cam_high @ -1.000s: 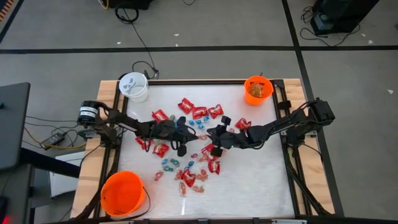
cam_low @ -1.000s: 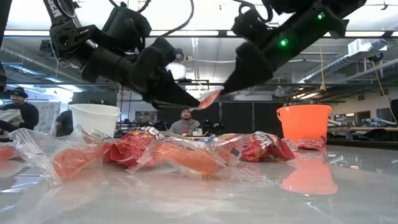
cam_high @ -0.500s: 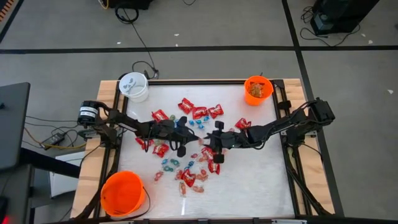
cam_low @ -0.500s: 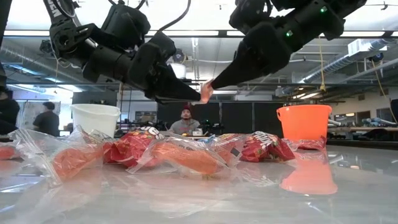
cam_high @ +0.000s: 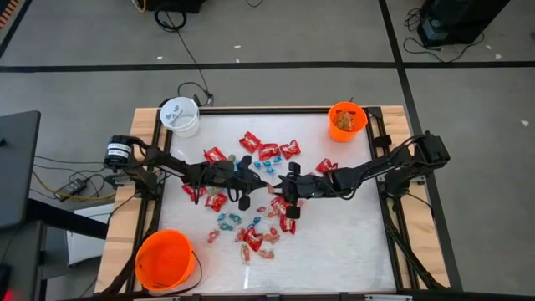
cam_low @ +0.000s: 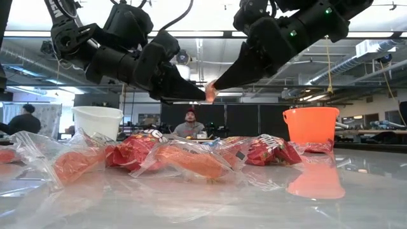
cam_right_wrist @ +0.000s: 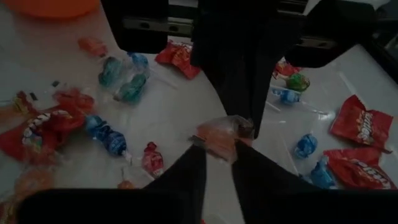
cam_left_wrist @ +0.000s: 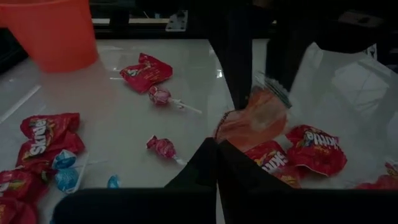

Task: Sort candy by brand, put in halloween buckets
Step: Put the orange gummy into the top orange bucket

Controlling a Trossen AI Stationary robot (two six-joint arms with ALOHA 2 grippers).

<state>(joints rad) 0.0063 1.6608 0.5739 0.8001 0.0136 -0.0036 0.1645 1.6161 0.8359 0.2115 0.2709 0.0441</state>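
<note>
Above the middle of the table my two grippers meet at one orange candy in a clear wrapper (cam_left_wrist: pixel 252 119). My left gripper (cam_low: pixel 202 97) reaches in from the left and is shut on it. My right gripper (cam_right_wrist: pixel 219 150) comes from the right, a finger on either side of the same candy (cam_right_wrist: pixel 219 135). Below them, red packets, blue pieces and lollipops (cam_high: pixel 259 209) lie scattered on the table. The white bucket (cam_high: pixel 180 116) stands at the far left corner, the small orange bucket (cam_high: pixel 346 121) at the far right, and the larger orange bucket (cam_high: pixel 165 259) at the near left. My left gripper pinches the clear wrapper's edge (cam_left_wrist: pixel 222 132) between its two shut fingertips. It comes nearly level from the table's left, and the candy is held clear of the table. My right gripper has its two fingertips (cam_right_wrist: pixel 200 154) on either side of the candy's other end (cam_right_wrist: pixel 211 144), slanting down from the table's right. The candy bridges the two grippers in the air.
The loose candy covers the table's middle under both arms (cam_low: pixel 191 156). Bare table surface (cam_high: pixel 343 242) lies toward the near right. In the low view, people stand in the room behind the table (cam_low: pixel 191 124).
My right gripper has swung toward my left gripper and brought its fingertips onto the candy held there. The candy, which slanted up from my left fingertips toward my right gripper, now sits a little higher between the two grippers. My left arm has barely moved.
</note>
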